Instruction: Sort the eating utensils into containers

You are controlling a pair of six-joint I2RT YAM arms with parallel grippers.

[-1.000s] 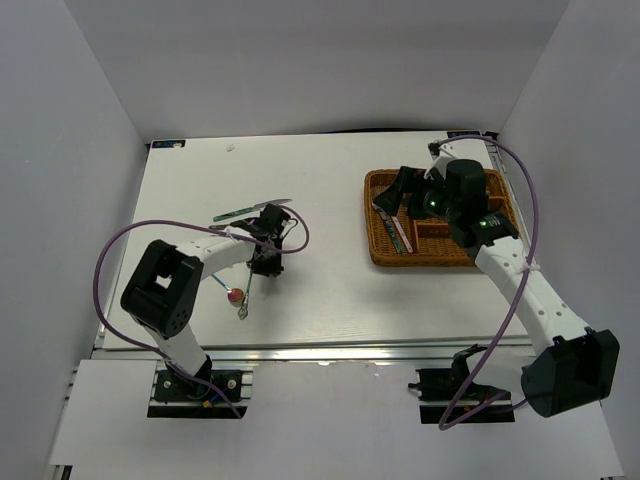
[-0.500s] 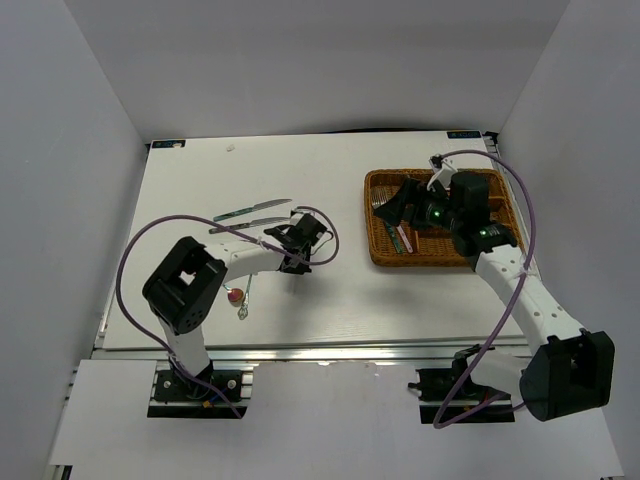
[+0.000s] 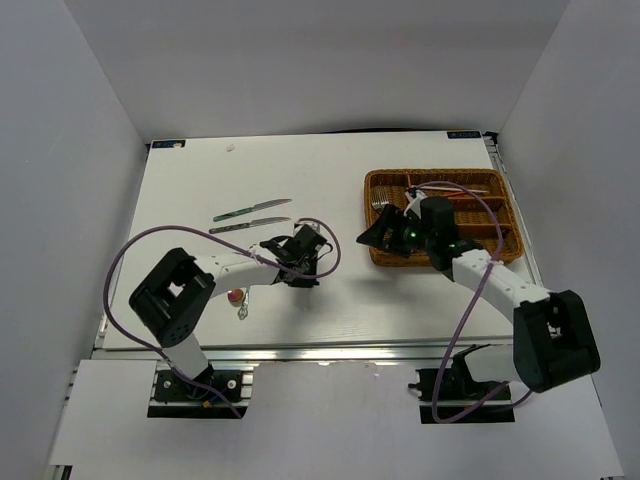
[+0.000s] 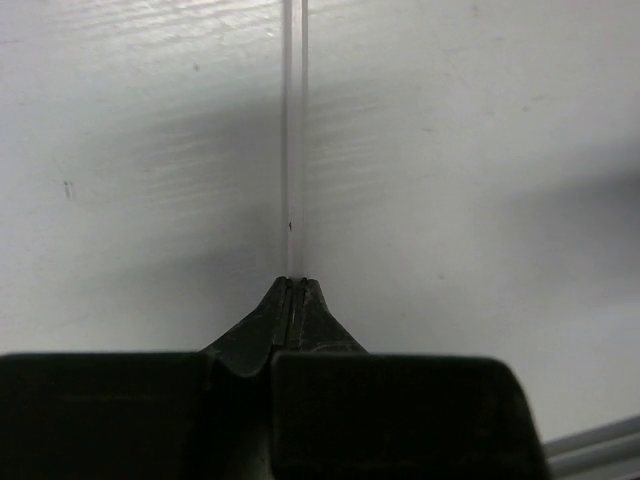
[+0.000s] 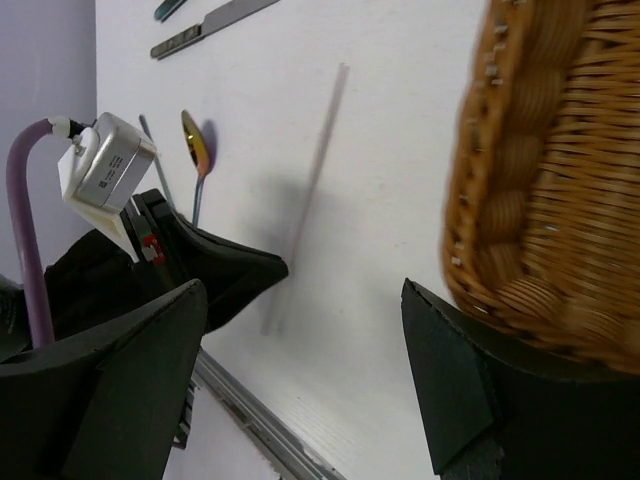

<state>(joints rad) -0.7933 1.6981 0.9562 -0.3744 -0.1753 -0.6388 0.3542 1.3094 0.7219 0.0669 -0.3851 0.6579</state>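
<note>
Here the left gripper is clamped tight on a pale chopstick, mid-frame overhead — the right gripper, spread wide and empty, hangs at the wicker tray's left rim.

Top cam: high behind arm bases, down on whole bench. L wrist: v. close, low, along white chopstick past left tool. R wrist: low, facing left; shares tray edge w/ top.

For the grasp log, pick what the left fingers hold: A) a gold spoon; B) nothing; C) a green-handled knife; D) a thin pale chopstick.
D: the left wrist view shows the left fingers pinched shut on a thin pale chopstick.
</note>
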